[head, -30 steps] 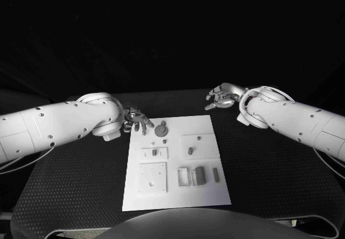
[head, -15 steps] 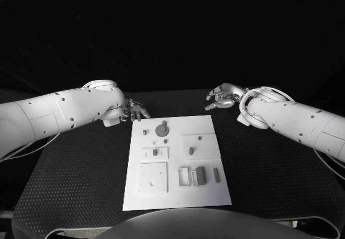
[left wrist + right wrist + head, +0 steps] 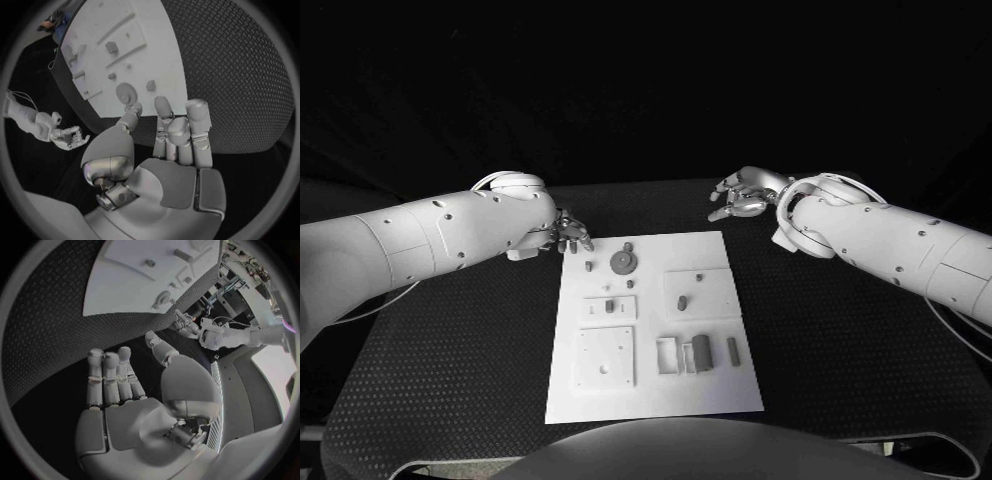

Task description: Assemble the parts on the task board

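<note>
task board (image 3: pixel 653 330) lay mid-counter with its grey parts (image 3: pixel 625 261) unseated; left hand (image 3: pixel 567 233) at its far corner and right hand (image 3: pixel 741 196) beyond it hung with fingers released, so the step was judged an approach, next needing a pick.

The silver many-fingered left hand (image 3: pixel 568 233) is being lowered over the far left corner of the white rectangular task board (image 3: pixel 655 325), its fingers held apart and empty.
</note>
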Tool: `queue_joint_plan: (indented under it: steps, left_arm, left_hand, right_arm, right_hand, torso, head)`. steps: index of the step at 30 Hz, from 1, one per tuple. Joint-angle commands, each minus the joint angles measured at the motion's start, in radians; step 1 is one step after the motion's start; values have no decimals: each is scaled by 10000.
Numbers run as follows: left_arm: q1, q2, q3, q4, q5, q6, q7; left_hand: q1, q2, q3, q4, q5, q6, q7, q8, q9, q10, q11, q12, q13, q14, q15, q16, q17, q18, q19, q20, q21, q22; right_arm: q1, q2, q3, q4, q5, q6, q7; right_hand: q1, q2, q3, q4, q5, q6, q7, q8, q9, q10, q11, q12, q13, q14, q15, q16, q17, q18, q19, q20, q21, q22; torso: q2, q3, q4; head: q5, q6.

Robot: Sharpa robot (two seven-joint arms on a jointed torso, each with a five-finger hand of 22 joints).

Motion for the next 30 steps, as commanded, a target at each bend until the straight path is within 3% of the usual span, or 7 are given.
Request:
queue_joint_plan:
  steps: [1,4,7,18,20,25,30]
  left_arm:
    - [-85,31,-8,-30,-486,90,274]
    - [-133,78,-8,-74,-527,50,321]
    - [-161,120,-11,-109,-529,107,341]
    - [-394,252,-17,-381,-512,-46,516]
    - [-452,323,-17,-425,-512,-111,540]
    - [-628,400,-17,-507,-512,-198,559]
    - [-675,389,-17,-561,-512,-268,623]
  left_hand:
    - [-95,-261,-51,92,21,-305,310,-44,-24,11,37,-54,17,36,57,-71,-2,501,22,38,-88,48]
    - [-258,-519,-38,220,22,-443,345,-125,-68,-26,70,-73,45,33,86,-116,-24,513,29,27,-123,29]
    - [-322,-626,3,292,23,-460,353,-134,-78,-39,79,-78,70,41,95,-133,-32,521,36,24,-143,21]
    - [-1032,-737,-234,521,26,-488,348,-144,-97,-83,74,-99,156,25,90,-155,-22,554,-24,12,-217,24]
    - [-1040,-686,-228,513,27,-486,344,-141,-96,-81,70,-97,163,25,86,-155,-20,561,-22,5,-217,27]
    - [-860,-234,-247,172,28,-480,345,-123,-89,-82,69,-95,220,36,85,-146,-2,564,-3,14,-193,70]
    - [-800,17,-350,-65,25,-479,349,-114,-89,-80,74,-102,258,41,91,-150,5,560,9,24,-185,91]
  right_arm:
    - [-2,27,5,3,-84,79,35]
    - [-2,16,5,26,-103,65,34]
    - [-2,14,5,68,-121,65,33]
    - [-2,5,5,93,-126,76,23]
    - [-2,15,5,84,-126,81,25]
    - [-1,22,5,79,-126,80,24]
    - [-1,27,5,82,-126,90,27]
  right_hand:
    - [-74,19,1,75,19,-120,192,65,-13,-88,-6,60,-15,-5,-75,40,-14,456,-16,-78,-28,-9]
    - [-73,21,1,75,20,-120,192,65,-13,-88,-6,61,-16,-5,-75,41,-14,456,-16,-78,-28,-9]
    - [-71,21,1,74,19,-121,192,65,-14,-89,-6,62,-17,-5,-75,41,-15,456,-16,-78,-28,-9]
    - [-69,21,1,72,19,-122,192,66,-15,-90,-6,65,-20,-5,-75,43,-15,456,-15,-79,-28,-8]
    - [-68,21,2,72,19,-122,192,66,-15,-90,-6,65,-20,-5,-75,43,-15,456,-15,-79,-27,-8]
    - [-67,25,2,72,19,-122,192,66,-15,-90,-6,66,-21,-5,-75,43,-16,456,-15,-79,-27,-8]
    - [-67,27,3,71,19,-122,192,67,-15,-91,-6,67,-23,-6,-75,44,-16,456,-15,-79,-27,-8]
  torso:
    - [-5,6,10]
    - [3,-6,-4]
    - [16,-10,-6]
    - [16,-7,4]
    - [21,-8,9]
    - [8,-5,12]
    - [13,-4,11]
  head:
    - [-18,1]
    - [-41,1]
    - [-57,1]
    - [-143,1]
    - [-162,1]
    - [-158,1]
    - [-172,1]
